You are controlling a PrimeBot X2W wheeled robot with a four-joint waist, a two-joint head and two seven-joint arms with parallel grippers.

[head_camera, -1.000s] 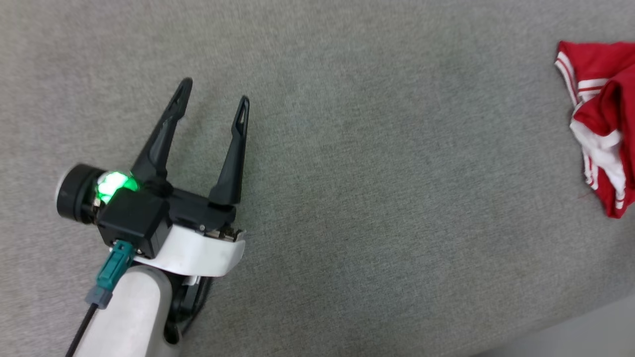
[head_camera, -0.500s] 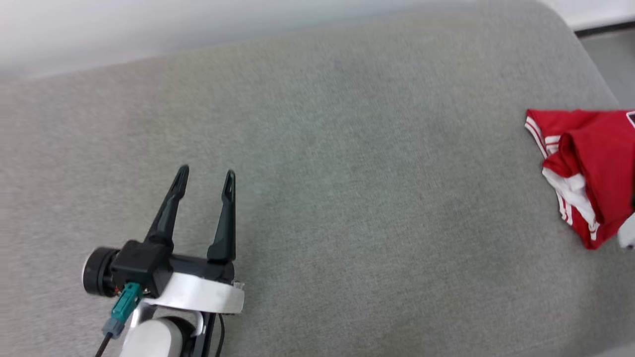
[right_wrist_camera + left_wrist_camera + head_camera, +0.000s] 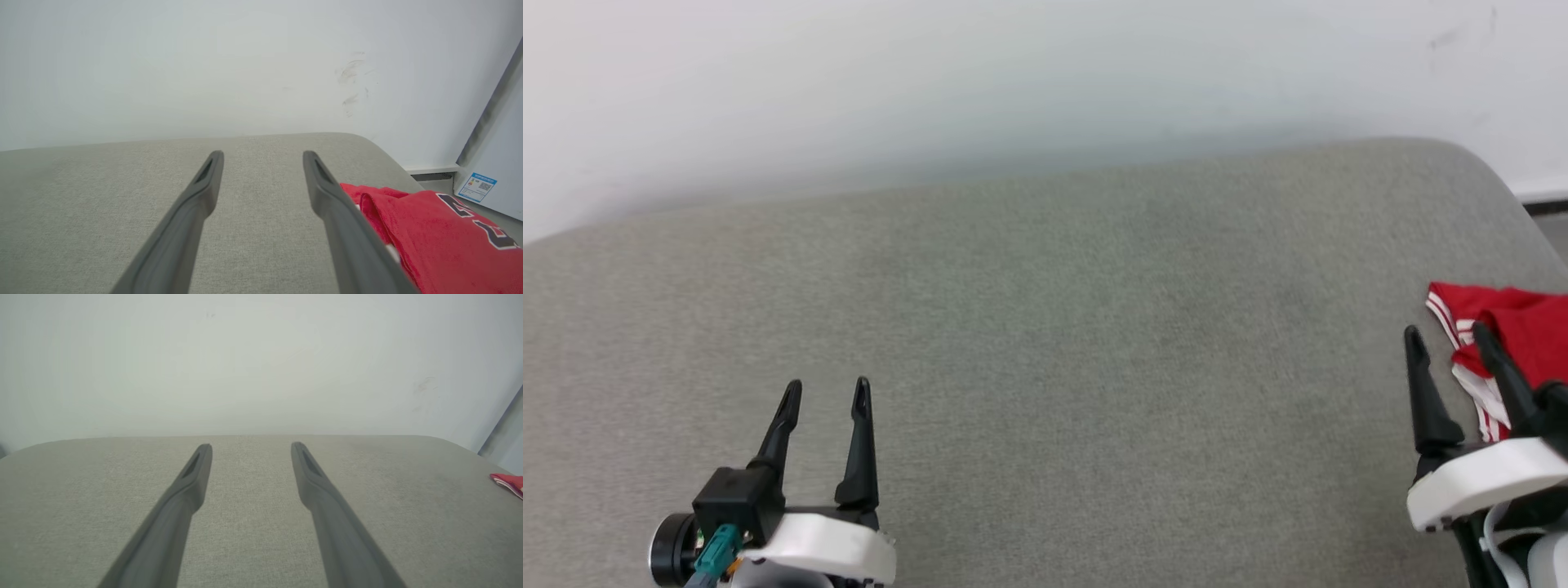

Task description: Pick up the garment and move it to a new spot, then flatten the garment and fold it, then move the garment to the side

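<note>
Garment: the garment (image 3: 1527, 327), a bright red jersey-knit shirt with white sleeve cloth, red-and-white stripe trim and black white-outlined numerals, is seen as a compact bundle at the far right edge of the grey woven-fabric cushion (image 3: 1045, 343). It is partly cut off by the head view's edge.
Lay of cloth: layers are doubled over one another, and a white patch and striped trim are exposed on the garment's left side. Edges are not squared. Loose fold or crumple cannot be told.
Left gripper: the left gripper (image 3: 827, 384), two long dark fingers, is spread wide over bare cushion, well apart from the garment. Nothing is gripped.
Right gripper: the right gripper (image 3: 1445, 331) is spread just as wide, with nothing between the fingers. It is placed just beside the garment's left edge, and one finger overlaps the cloth in the head view. Contact cannot be confirmed.
Backdrop: a plain white wall (image 3: 1013, 82) is seen behind the cushion.
Progress: not settled by these views. A bundle at the side with both claws empty fits a garment waiting to be picked up, and equally one folded and set aside.
Done: the side placement is matched, provided the bundle is accepted as a fold.
Left: if it is a crumple, then lift, relocation, flattening, folding and set-aside are all outstanding.
</note>
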